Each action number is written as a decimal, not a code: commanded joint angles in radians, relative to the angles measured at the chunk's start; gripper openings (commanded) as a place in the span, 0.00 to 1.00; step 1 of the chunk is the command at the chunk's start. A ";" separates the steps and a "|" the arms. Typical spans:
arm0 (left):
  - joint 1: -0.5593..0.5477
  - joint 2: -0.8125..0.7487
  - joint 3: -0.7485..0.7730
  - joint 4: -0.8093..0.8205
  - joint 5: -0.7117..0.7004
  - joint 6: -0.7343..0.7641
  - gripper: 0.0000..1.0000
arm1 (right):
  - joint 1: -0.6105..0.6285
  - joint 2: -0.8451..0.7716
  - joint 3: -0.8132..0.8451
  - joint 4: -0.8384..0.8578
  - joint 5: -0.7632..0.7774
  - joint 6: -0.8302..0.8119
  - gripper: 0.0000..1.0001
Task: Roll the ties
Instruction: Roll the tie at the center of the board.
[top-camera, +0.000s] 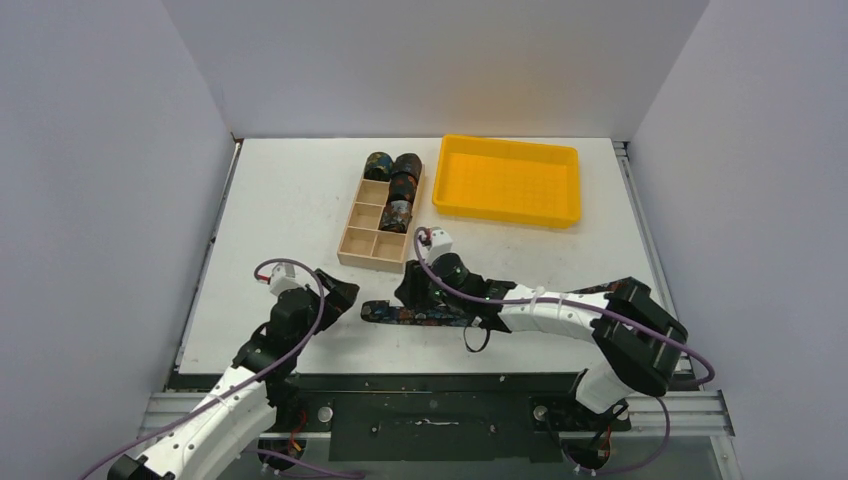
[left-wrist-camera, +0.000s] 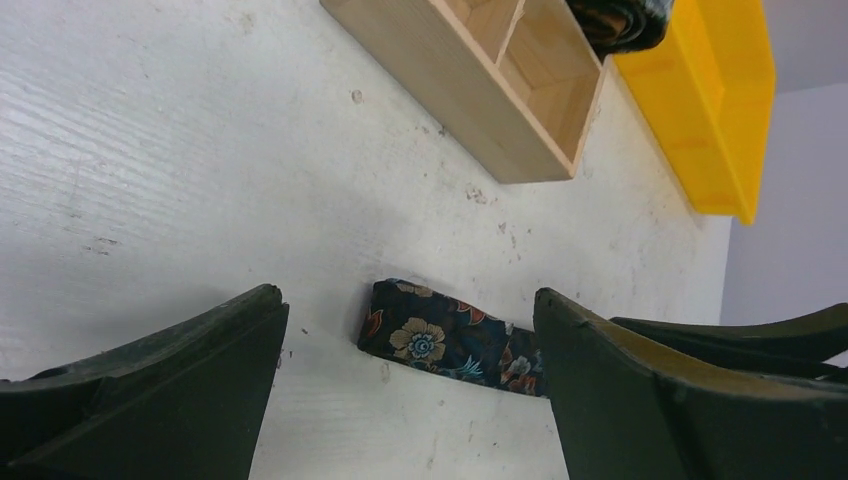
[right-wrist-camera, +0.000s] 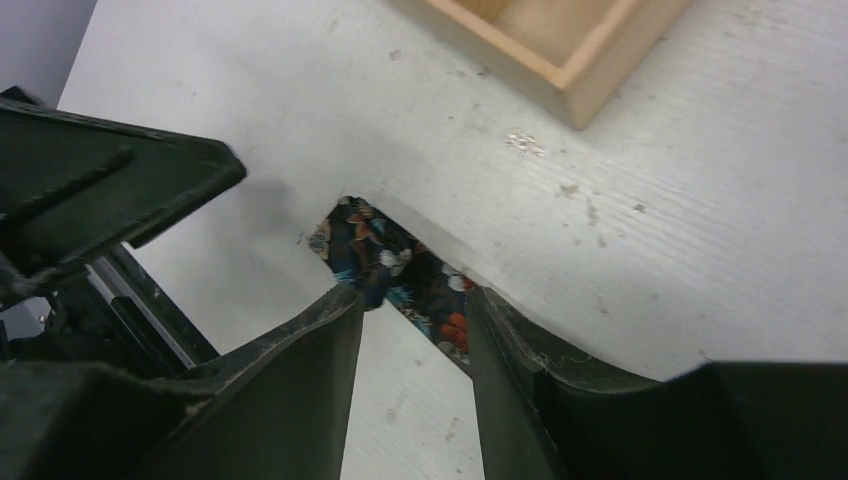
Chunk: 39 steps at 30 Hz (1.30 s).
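A dark floral tie (top-camera: 432, 319) lies flat along the table's near edge. Its left end (left-wrist-camera: 430, 335) sits just beyond and between my left gripper's (left-wrist-camera: 407, 300) wide-open fingers, which touch nothing. My left gripper (top-camera: 343, 297) stands just left of that end. My right gripper (top-camera: 411, 292) is lowered over the tie a little further right. In the right wrist view its fingertips (right-wrist-camera: 412, 300) stand partly open, one at each edge of the tie (right-wrist-camera: 405, 270), straddling its width. Several rolled ties (top-camera: 399, 190) sit in the far compartments of the wooden box (top-camera: 358, 245).
The light wooden compartment box (left-wrist-camera: 470, 90) stands just beyond the flat tie, with a rolled tie (left-wrist-camera: 620, 20) at its far end. A yellow tray (top-camera: 508, 181) sits at the back right. The table's front edge and the arms' mounting rail (top-camera: 430, 400) lie close in front of the tie.
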 joint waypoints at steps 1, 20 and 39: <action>0.010 0.077 0.040 0.095 0.117 0.099 0.91 | 0.077 0.059 0.121 -0.062 0.091 -0.058 0.42; 0.049 0.310 0.062 0.136 0.267 0.175 0.78 | 0.114 0.216 0.210 -0.066 0.077 -0.079 0.37; 0.071 0.409 0.017 0.330 0.410 0.175 0.73 | 0.088 0.218 0.093 -0.031 0.072 -0.093 0.34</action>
